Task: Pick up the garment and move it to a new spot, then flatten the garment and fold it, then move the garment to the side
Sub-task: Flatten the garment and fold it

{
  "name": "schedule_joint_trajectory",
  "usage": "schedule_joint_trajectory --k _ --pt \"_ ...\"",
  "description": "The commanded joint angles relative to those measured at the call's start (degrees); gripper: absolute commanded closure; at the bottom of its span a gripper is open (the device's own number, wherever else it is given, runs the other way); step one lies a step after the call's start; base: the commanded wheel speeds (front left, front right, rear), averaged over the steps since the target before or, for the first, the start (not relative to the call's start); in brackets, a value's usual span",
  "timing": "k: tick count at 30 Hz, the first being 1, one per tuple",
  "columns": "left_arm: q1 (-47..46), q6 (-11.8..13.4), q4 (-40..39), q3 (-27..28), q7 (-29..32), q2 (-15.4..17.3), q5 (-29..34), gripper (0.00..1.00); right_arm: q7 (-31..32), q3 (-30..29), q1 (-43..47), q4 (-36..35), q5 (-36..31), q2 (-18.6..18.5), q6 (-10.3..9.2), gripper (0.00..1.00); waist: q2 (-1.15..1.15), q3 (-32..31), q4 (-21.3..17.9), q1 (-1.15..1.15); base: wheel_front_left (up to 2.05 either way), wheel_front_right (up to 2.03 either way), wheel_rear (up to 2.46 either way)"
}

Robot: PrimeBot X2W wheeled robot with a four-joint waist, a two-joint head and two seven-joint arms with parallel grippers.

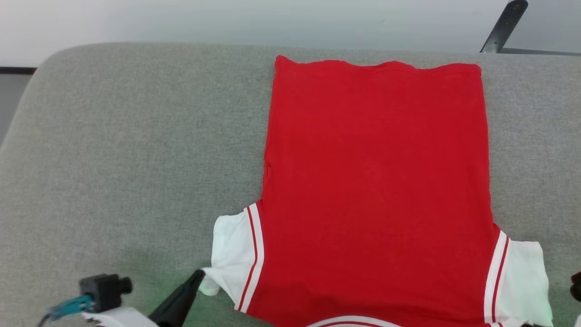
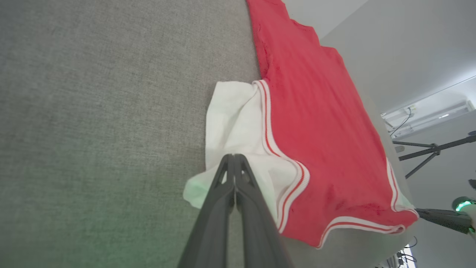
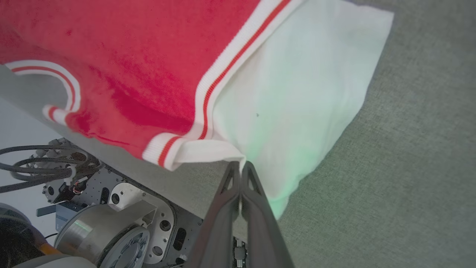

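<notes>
The grey fabric surface [image 1: 113, 159] lies bare and open across its whole left half and in a narrow strip right of the flat shirt [image 1: 376, 181], while a dark tripod leg [image 1: 504, 26] stands beyond the far right corner.

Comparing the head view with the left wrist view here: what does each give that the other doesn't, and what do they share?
Head view: the garment spread flat, plain red side up, from far hem to both white sleeves, lying right of centre on the grey table. Left wrist view: the left pincer up close, both fingers closed together on the left sleeve, with that sleeve's creases plain. Shared: garment, grey table, left pincer at that sleeve.
</notes>
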Motion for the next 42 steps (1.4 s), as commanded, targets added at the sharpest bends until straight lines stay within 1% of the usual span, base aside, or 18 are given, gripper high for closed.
schedule_joint_trajectory --k 1,3,6,9,13,19,20,21,22,23,26,28,33,35,37,39,40,42 --pt "-1.0 0.7 1.4 -0.9 0.7 -0.6 1.5 1.0 0.6 0.2 -0.7 0.8 -1.3 1.1 -0.06 1.0 0.0 0.4 0.1 0.0 0.0 0.0 0.0" --pt "-2.4 1.2 3.7 -2.7 1.9 -1.7 3.2 1.0 0.9 0.9 -1.7 2.3 -3.7 2.5 -0.06 1.0 0.0 0.7 0.2 0.0 0.0 0.0 0.0" --pt "-4.0 1.4 6.9 -4.3 3.0 -3.3 4.7 1.0 0.9 3.4 -3.2 5.1 -6.5 4.2 -0.06 1.0 0.0 1.3 0.3 0.0 0.0 0.0 0.0" --pt "-5.1 1.0 9.4 -5.7 3.8 -4.8 5.8 1.0 0.3 5.5 -4.5 8.6 -7.5 5.5 -0.06 1.0 0.0 1.6 0.5 0.0 0.0 0.0 0.0" --pt "-6.0 0.0 11.7 -6.7 4.5 -6.5 5.6 1.0 -1.0 8.7 -5.0 13.7 -9.2 6.6 -0.08 1.0 0.0 1.9 0.9 0.0 0.0 0.0 0.0" --pt "-6.3 -0.9 14.6 -7.0 4.8 -7.3 5.1 1.0 -4.6 10.3 -7.4 17.8 -10.4 7.4 -0.27 1.0 0.0 2.0 0.6 0.0 0.0 0.0 0.0" --pt "-6.3 -1.1 15.0 -7.0 4.7 -7.4 5.1 1.0 -5.2 10.4 -7.9 18.0 -10.6 7.4 -0.27 0.92 0.0 2.0 0.5 0.0 0.0 0.0 0.0" --pt "-6.3 -1.2 15.3 -7.0 4.7 -7.3 5.0 1.0 -6.1 10.1 -8.3 17.9 -10.9 7.4 -0.28 0.56 0.0 1.9 0.4 0.0 0.0 0.0 0.0" --pt "-6.3 -1.4 15.6 -7.0 4.6 -7.3 4.9 1.0 -7.2 9.4 -9.1 17.9 -11.2 7.5 -0.31 0.3 0.0 1.9 0.3 0.0 0.0 0.0 0.0" --pt "-6.3 -1.6 15.7 -6.9 4.5 -7.1 4.9 1.0 -8.1 8.6 -9.9 17.6 -11.2 7.6 -0.48 0.0 0.0 1.8 0.1 0.0 0.0 0.0 0.0" --pt "-6.0 -1.5 15.1 -6.6 4.0 -6.5 5.1 1.0 -9.5 5.4 -11.0 15.0 -13.0 6.8 -0.48 0.0 0.0 1.5 0.0 0.0 0.0 0.0 0.0" --pt "-5.7 -1.2 14.1 -6.3 3.4 -6.0 5.4 1.0 -9.2 3.0 -10.3 11.6 -12.4 7.3 -0.05 0.0 0.0 1.3 0.1 0.0 0.0 0.0 0.0" --pt "-5.7 -0.4 9.8 -5.6 2.6 -5.2 6.0 1.0 -4.9 -5.2 -12.1 3.2 -11.1 5.7 -0.05 0.0 0.0 1.9 1.4 0.0 0.0 0.0 0.0" --pt "-6.3 0.1 8.2 -5.5 2.7 -4.9 6.6 1.0 -2.9 -8.2 -13.7 1.4 -10.7 5.1 -0.05 0.0 0.0 2.6 2.4 0.0 0.0 0.0 0.0" --pt "-6.7 0.3 7.5 -5.4 2.7 -4.8 6.7 1.0 -2.0 -9.0 -15.0 1.0 -10.7 4.7 -0.05 0.0 0.0 3.1 2.8 0.0 0.0 0.0 0.0" --pt "-7.5 0.7 6.0 -5.4 2.9 -4.9 7.2 1.0 -0.7 -10.5 -18.9 1.7 -10.4 4.9 -0.06 0.0 0.0 4.3 3.7 0.0 0.0 0.0 0.0" --pt "-7.9 0.8 5.2 -5.5 3.1 -5.0 7.4 1.0 -0.2 -11.0 -21.4 2.6 -10.7 5.2 -0.05 0.0 0.0 5.2 4.2 0.0 0.0 0.0 0.0" --pt "-8.9 0.9 4.3 -5.9 3.5 -5.4 8.1 1.0 0.5 -10.1 -27.2 6.0 -11.9 5.6 -0.06 0.0 0.0 6.9 5.3 0.0 0.0 0.0 0.0"
